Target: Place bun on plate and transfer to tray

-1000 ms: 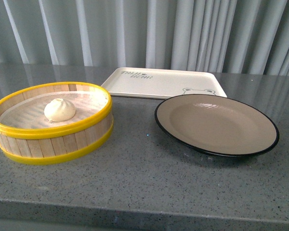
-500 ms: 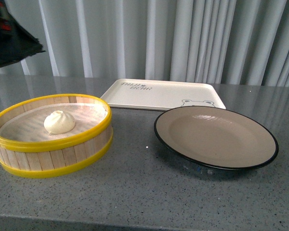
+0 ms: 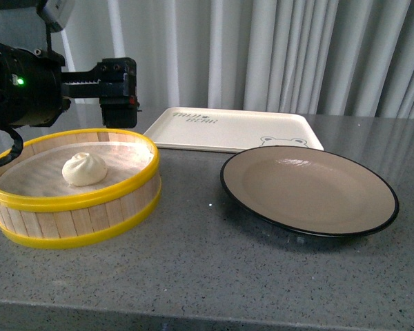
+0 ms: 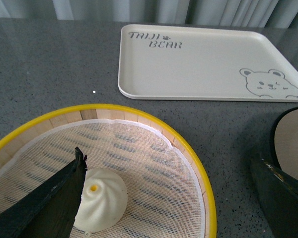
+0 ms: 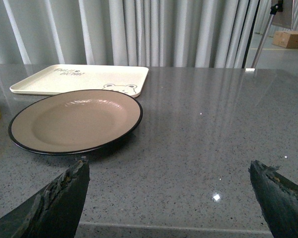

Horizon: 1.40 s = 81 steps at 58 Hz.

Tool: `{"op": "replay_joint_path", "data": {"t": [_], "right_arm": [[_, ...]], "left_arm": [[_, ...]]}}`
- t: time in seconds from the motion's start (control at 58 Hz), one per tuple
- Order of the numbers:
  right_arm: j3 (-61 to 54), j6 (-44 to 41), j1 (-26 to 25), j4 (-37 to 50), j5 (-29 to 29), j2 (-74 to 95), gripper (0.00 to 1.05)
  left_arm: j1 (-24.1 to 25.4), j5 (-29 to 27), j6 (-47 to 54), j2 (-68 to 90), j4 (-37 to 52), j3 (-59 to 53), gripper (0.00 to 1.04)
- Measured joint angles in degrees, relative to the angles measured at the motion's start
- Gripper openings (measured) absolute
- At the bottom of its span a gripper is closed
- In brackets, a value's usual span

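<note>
Here, one grey counter bears one cream tray at far centre, one yellow-rimmed steamer basket near left, and one plate near right. One bun sits inside the basket. Of two grippers, the left gripper hangs above the basket, spread wide; the right gripper, nearer than the plate and to its right, is likewise spread, holding nothing.

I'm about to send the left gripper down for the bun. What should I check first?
1. Bun lies alone in the steamer basket: ok.
2. Left gripper open: ok.
3. Left gripper centred on bun: not ok, bun sits by one finger.
4. Plate bare: ok.
5. Tray bare: ok.
6. Right gripper open, short of plate: ok.
</note>
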Motion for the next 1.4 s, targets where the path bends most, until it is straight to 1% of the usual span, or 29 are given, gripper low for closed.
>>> {"op": "replay_joint_path", "data": {"t": [0.172,0.362,0.69,0.966,1.103,1.397], "right_arm": [[0.0,0.0,0.0,0.0,0.0,0.0,0.96],[0.0,0.0,0.0,0.0,0.0,0.0,0.96],[0.0,0.0,0.0,0.0,0.0,0.0,0.96],[0.0,0.0,0.0,0.0,0.0,0.0,0.96],[0.0,0.0,0.0,0.0,0.0,0.0,0.96],[0.0,0.0,0.0,0.0,0.0,0.0,0.96]], "left_arm": [[-0.6,-1.3,2.1,3.3,0.0,1.0,0.98],[-0.6,-3.7,2.7,7.9,0.8,4.8,0.98],[1.1,-5.8,3.9,12.3,1.1,8.2,0.98],[3.2,-5.7,4.5,12.4,-0.3,8.9,0.98],[4.0,-4.6,5.7,11.6,-1.9,8.0,0.98],[4.4,-3.5,6.4,10.5,-4.4,7.6,0.98]]}}
